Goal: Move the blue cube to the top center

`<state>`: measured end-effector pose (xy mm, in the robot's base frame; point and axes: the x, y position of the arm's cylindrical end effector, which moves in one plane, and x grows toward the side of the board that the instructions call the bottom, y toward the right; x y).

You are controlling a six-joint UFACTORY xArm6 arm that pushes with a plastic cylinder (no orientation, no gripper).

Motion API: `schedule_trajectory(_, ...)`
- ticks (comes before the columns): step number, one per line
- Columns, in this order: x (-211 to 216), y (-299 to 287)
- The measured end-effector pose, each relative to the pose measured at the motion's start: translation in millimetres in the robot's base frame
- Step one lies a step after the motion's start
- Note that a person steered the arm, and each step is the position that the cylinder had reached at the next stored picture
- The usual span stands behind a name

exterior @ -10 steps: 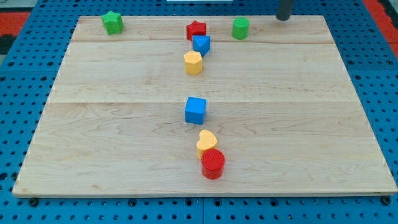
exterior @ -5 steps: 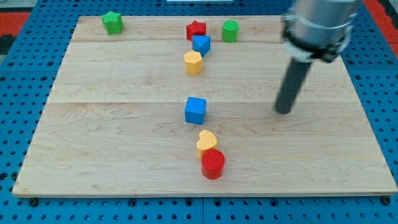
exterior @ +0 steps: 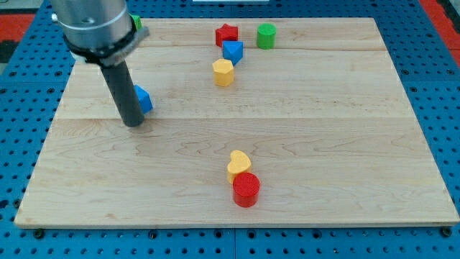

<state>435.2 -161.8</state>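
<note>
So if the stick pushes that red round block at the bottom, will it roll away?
Probably not: the red cylinder stands on its flat end, so it should slide. It looks small and light. The yellow heart block touches it, so a push toward the view's top would likely move both.

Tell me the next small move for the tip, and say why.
Probably bring my tip round to the view's left and bottom of the blue cube, then push it up and right. The cube sits at the view's left, partly behind the rod, far from the top center, where the red star and a blue block already stand.
</note>
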Motion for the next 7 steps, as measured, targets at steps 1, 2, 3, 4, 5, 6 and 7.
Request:
schedule_trajectory(1,-49,-4)
schedule_trajectory(2,-96,-16)
schedule_trajectory(3,-140,-11)
schedule_trajectory(4,-172,56)
schedule_trajectory(5,-203,66)
schedule_trajectory(6,-175,44)
schedule_trajectory(7,-199,16)
